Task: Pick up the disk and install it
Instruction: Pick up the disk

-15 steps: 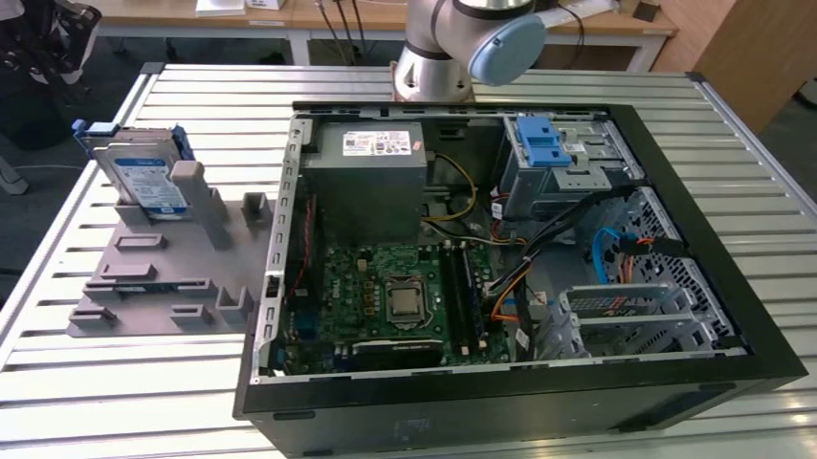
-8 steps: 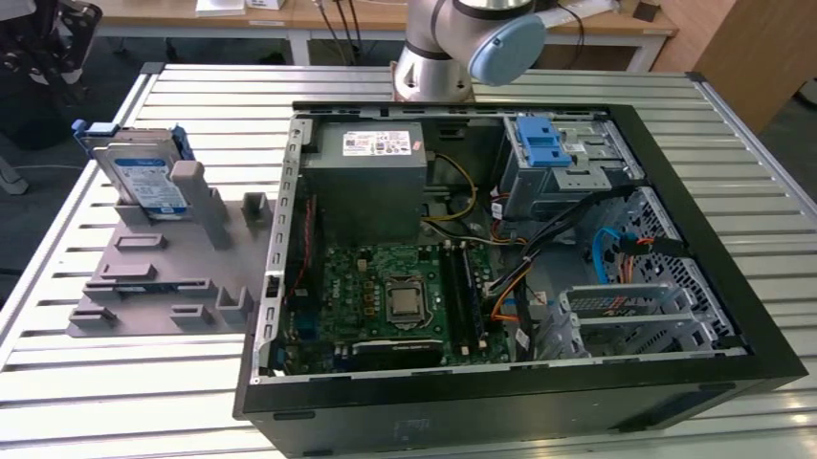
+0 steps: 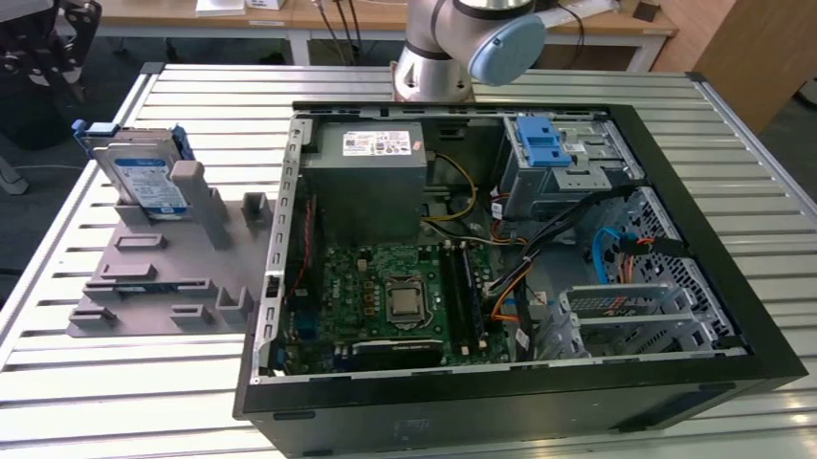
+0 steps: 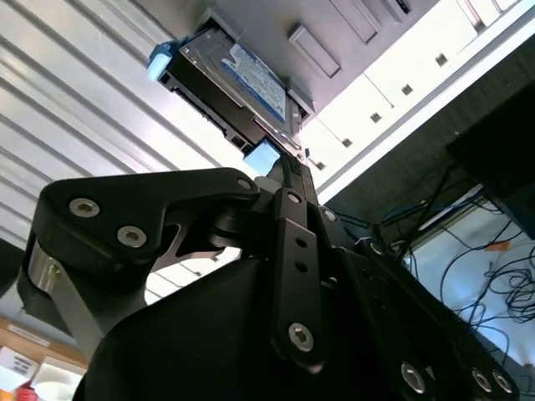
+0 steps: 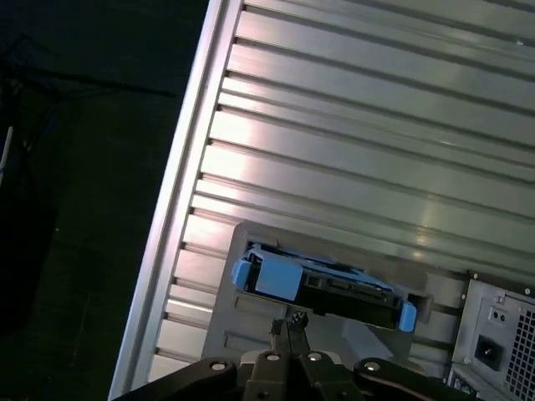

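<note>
The disk [image 3: 141, 172] is a silver drive with a blue-and-white label and a blue bracket. It stands on edge in the far slot of the grey plastic tray [image 3: 166, 287], at the exterior view's left. Both wrist views show the disk [image 5: 326, 286] [image 4: 238, 79] at a distance beyond my gripper [image 5: 287, 324] [image 4: 288, 171]. The black fingers are shut together with nothing between them, well clear of the disk. The open computer case [image 3: 511, 239] lies on its side beside the tray, and a blue drive bracket [image 3: 542, 143] sits in its far corner.
A grey power supply box [image 3: 370, 182] with a white sticker fills the case's far left corner, above the motherboard [image 3: 396, 296] and loose cables. The ribbed metal table [image 5: 376, 125] carries everything. Its edge [image 5: 180, 209] drops to dark floor. My arm's base [image 3: 434, 57] stands behind the case.
</note>
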You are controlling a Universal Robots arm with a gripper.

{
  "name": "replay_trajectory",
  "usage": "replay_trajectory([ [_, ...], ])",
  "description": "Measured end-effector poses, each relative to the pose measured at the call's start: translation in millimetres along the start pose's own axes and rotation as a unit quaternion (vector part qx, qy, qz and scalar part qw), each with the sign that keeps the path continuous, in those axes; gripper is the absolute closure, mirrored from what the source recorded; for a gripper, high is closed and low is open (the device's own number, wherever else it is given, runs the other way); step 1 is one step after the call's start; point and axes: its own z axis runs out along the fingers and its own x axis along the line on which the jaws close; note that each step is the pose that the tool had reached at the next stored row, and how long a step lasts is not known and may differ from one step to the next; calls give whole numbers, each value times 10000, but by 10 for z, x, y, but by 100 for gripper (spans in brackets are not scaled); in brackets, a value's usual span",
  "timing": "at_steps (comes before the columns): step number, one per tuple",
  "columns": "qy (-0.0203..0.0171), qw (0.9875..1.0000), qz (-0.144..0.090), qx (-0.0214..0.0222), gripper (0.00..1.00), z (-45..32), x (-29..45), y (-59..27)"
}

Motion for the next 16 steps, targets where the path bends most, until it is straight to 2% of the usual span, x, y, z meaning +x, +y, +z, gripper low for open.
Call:
replay_trajectory([
  [5,19,9992,-399,0,89,0,1,0],
  [16,38,9963,-864,-3,89,0,2,1],
])
